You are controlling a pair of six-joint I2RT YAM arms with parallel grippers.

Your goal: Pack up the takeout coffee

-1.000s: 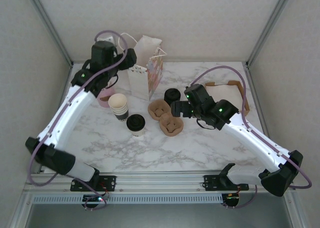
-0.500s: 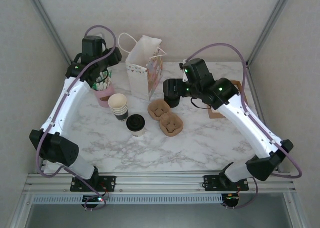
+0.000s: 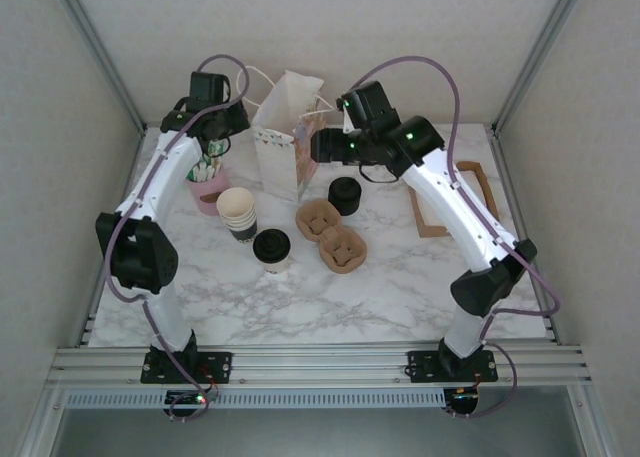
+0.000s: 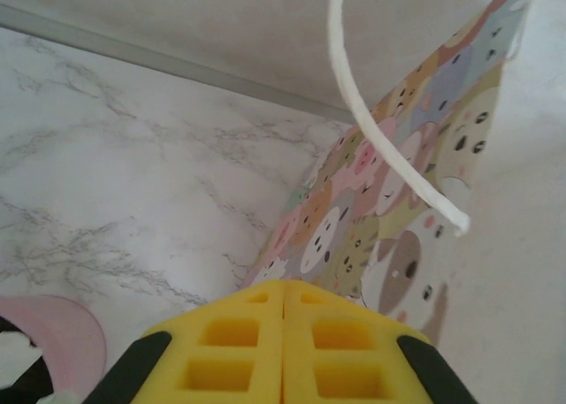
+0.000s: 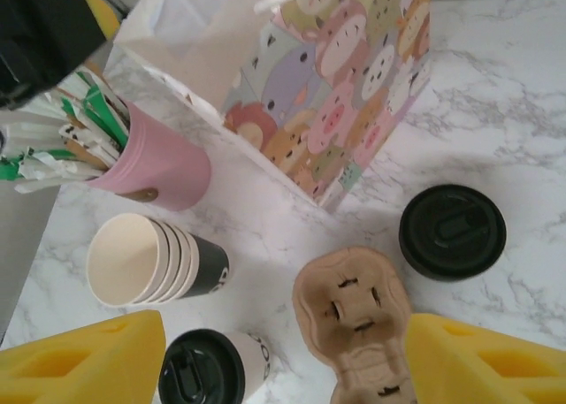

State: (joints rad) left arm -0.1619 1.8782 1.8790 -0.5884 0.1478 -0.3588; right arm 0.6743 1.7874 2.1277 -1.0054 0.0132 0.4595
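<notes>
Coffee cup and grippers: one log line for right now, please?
left gripper: shut, beside gift bag | right gripper: open, empty | coffee cup: lidded, standing outside bag

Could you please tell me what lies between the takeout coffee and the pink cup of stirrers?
A stack of lidless paper cups sits there, clearest in the top external view; the right wrist view shows it too.

Pink cup (image 5: 164,167), animal-print bag (image 5: 340,86) (pastel)

Place: robot lab cell | Signs: aluminium frame (image 3: 320,362), plain panel walls (image 3: 330,37), marble-print table (image 3: 300,297)
</notes>
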